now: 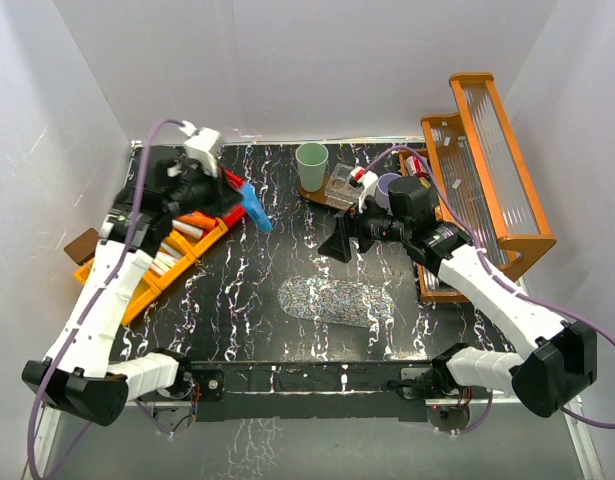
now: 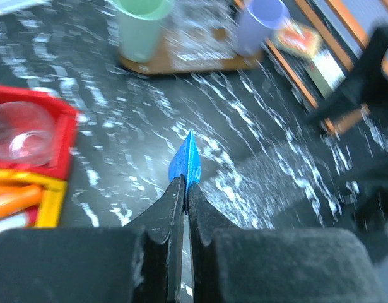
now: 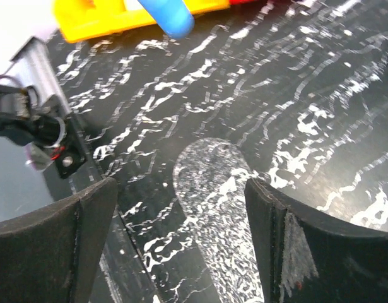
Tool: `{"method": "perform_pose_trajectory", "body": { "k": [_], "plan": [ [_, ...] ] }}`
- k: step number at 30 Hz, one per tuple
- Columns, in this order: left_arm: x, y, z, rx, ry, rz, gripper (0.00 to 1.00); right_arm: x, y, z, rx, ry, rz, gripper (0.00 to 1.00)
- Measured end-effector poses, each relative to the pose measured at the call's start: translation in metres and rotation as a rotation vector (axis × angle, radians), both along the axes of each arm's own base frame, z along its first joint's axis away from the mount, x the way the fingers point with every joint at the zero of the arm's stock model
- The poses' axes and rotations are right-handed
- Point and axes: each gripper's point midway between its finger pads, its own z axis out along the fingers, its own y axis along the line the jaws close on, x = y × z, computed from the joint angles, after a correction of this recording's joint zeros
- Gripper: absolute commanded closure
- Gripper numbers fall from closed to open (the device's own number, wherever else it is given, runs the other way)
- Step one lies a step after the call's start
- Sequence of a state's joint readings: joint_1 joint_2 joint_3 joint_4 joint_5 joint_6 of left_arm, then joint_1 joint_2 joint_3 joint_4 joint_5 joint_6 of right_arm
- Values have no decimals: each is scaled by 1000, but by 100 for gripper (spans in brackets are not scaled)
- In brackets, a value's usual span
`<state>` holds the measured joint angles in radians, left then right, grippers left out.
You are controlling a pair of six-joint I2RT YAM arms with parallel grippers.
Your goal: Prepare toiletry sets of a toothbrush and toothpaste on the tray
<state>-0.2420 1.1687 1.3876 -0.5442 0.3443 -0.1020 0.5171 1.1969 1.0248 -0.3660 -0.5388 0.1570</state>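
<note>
Black streaky worktop under white walls. Pinched flat between left fingers: blue tube, long way pointing to 12 o'clock from the wrist. Farther on at 12, well apart: tray with cups. Right fingers spread wide, holding nothing.

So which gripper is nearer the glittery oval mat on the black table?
Right. The open right gripper hangs just past the far edge of the mat; the left gripper, shut on a blue tube, sits farther off left by the yellow rack.
</note>
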Motion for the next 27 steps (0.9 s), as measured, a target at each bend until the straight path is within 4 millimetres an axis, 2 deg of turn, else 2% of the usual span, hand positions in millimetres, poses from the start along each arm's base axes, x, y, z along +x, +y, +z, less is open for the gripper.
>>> {"method": "perform_pose_trajectory", "body": {
  "k": [2,4,7,10,15,21,27],
  "plan": [
    [-19,-32,-13,16,5,-159,100,-8,5,11,32,-37,65,26],
    [-43,-68,-38,41,48,-335,100,-16,9,24,68,-93,133,28],
    [-81,-103,-72,70,131,-540,100,-26,13,38,99,-157,214,38],
    [-102,-116,-85,75,164,-645,100,-38,19,46,142,-195,309,46],
    [-122,-132,-85,70,155,-750,100,-60,28,50,204,-199,451,56],
    [-130,-144,-91,73,167,-803,100,-75,41,41,224,-173,564,61],
    [-135,-143,-96,89,185,-813,100,-79,49,25,205,-156,613,63]
  ]
}}
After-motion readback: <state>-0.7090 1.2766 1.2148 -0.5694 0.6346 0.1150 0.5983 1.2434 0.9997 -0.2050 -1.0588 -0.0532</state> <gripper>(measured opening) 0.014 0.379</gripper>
